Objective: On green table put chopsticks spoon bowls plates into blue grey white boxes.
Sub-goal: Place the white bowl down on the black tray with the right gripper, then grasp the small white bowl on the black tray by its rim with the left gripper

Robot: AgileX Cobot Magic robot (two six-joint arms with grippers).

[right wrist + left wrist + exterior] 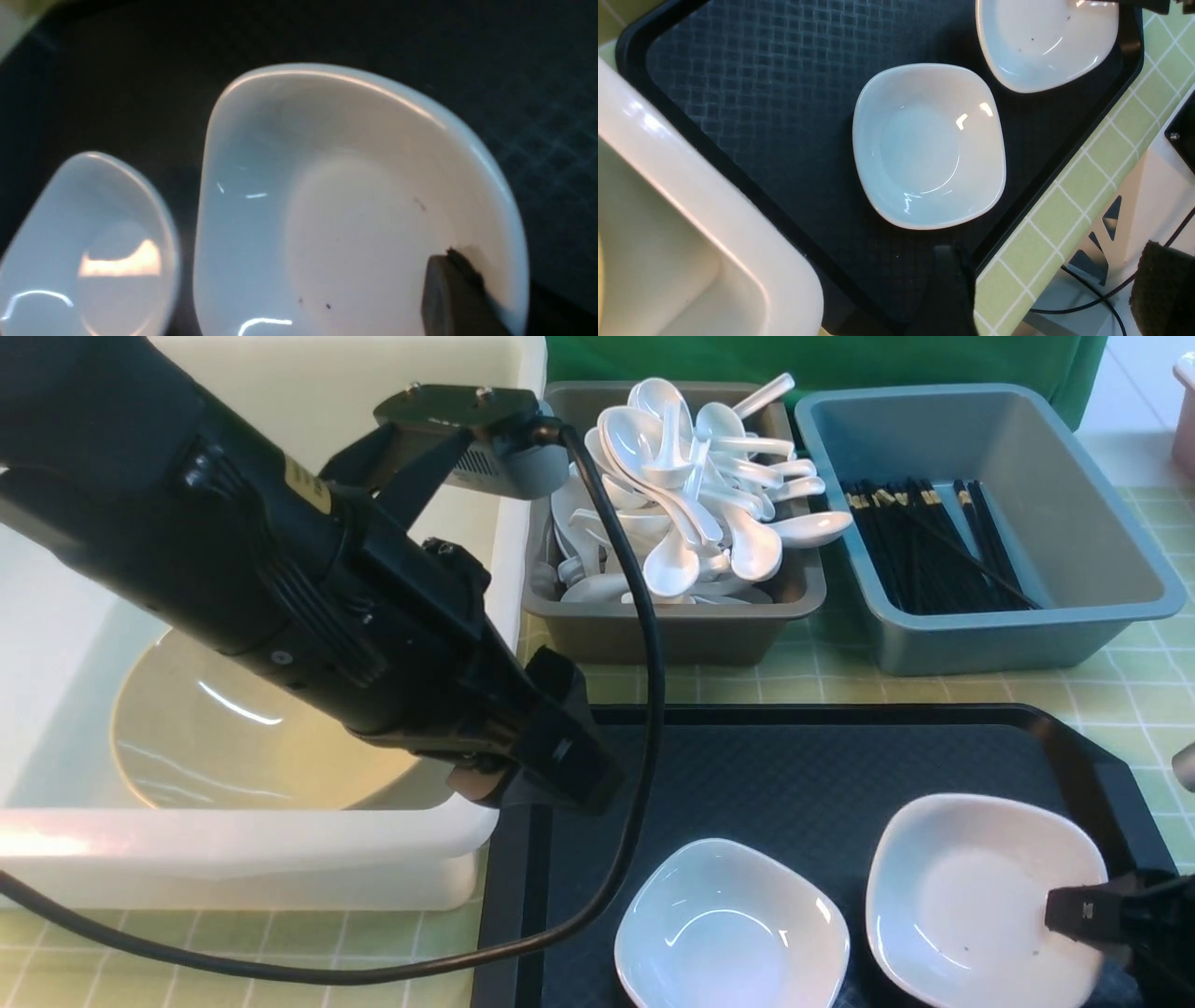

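Left plate (731,924): small, white and rounded-square, lying flat on the black tray (794,765) at the lower middle of the front view.
Right plate (971,887): same kind, just beside the left plate but not touching it, at the lower right of the frame. A few dark specks dot its inside. Whether it is raised off the tray cannot be told.
Right claw (1088,915): pressed together on the right plate's outer rim at the lower right edge of the frame. One finger (448,294) lies inside the plate against its wall.
Left claw (546,775): spread and empty, at the middle of the frame over the tray's left edge, beside the white tub (280,849).
Bowl (215,737): large and olive-tan, lying in the white tub at the left.
Spoons (691,495): white, heaped in the grey box (672,635) at the upper middle.
Chopsticks (924,546): black, lying in the blue box (1018,635) at the upper right.
Tabletop (1120,691): green with white grid lines, carrying the tray and the boxes.
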